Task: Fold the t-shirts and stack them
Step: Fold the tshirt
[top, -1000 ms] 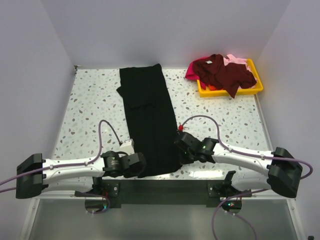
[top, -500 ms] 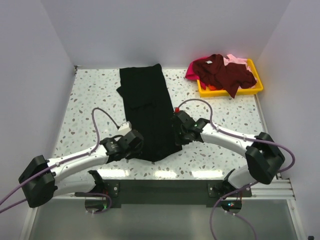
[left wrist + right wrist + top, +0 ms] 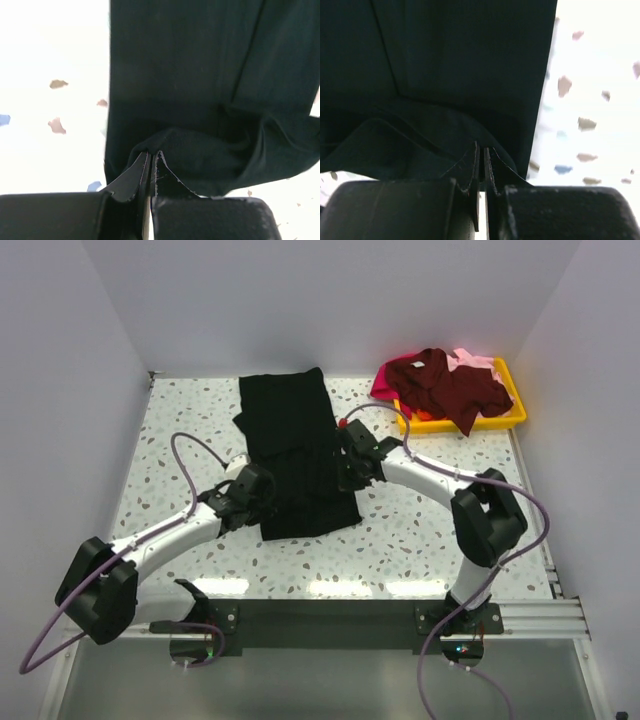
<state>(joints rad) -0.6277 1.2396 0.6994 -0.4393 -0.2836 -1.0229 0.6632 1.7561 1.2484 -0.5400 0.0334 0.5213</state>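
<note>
As both arms reach out over the table (image 3: pixel 180 440), the left gripper (image 3: pixel 151 157) and the right gripper (image 3: pixel 481 150) stay clenched on the near hem of the black t-shirt (image 3: pixel 290 420), one pinch toward each side. A second ago the pair sat at the table's near edge with the shirt drawn out in a long strip. Now they stand mid-table and the hem rides with them, doubling the near half of the cloth back over the far half. This looks like the crosswise fold under way but not yet laid, as the carried edge is well short of the shirt's far end.

Beyond, the maroon t-shirt (image 3: pixel 450 385) lies heaped over the yellow tray (image 3: pixel 510 422) in the far right corner. The magenta t-shirt (image 3: pixel 383 388) and the pale pink t-shirt (image 3: pixel 476 362) peek out from beneath it, and all three are unfolded.

Both wrist views show only dark cloth at the fingertips, so the number of layers in each pinch cannot be made out. From above, the arms hide the hem itself.
</note>
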